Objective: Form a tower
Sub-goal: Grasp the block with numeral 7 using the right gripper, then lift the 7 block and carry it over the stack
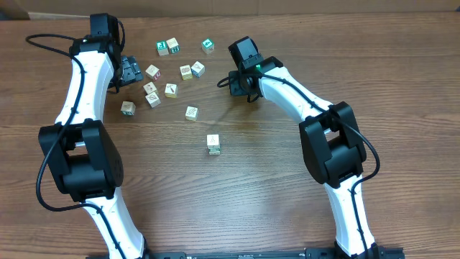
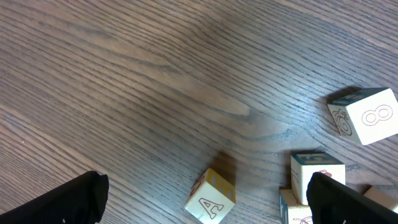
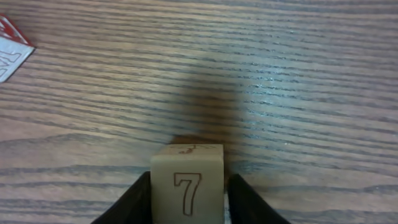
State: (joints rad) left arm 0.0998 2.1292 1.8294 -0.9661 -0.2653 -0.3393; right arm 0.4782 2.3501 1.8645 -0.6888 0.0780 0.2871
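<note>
The tower (image 1: pixel 213 144) stands alone near the middle of the table (image 1: pixel 287 216), a narrow pale column with its top face and one side showing from overhead; we cannot count its cubes from that angle; nothing touches it, and both arms are well apart from it. The nearest single cube (image 1: pixel 191 112) lies at about 11 o'clock from the tower; beyond it, between 10 and 12 o'clock, the other loose cubes (image 1: pixel 170 90) are scattered, some touching in pairs, two of them with green faces at the far edge of the group. At about 1 o'clock from the tower we see the right gripper (image 1: pixel 233 80); in its wrist view its fingers (image 3: pixel 134 202) are closing on either side of a cube marked 7 (image 3: pixel 186 183), but it is not yet clamped on that cube; we cannot tell whether the cube is off the wood. A cube with red print (image 3: pixel 12 53) lies at 10 o'clock in that view. The left gripper (image 1: pixel 129 72) sits between 10 and 11 o'clock from the tower, beside the scatter, with its jaws wide apart and holding nothing; in its wrist view a cube lettered A (image 2: pixel 210 198) lies between its fingertips (image 2: pixel 81 199), and a cube marked 8 (image 2: pixel 367 116) lies at 2 o'clock from it.
</note>
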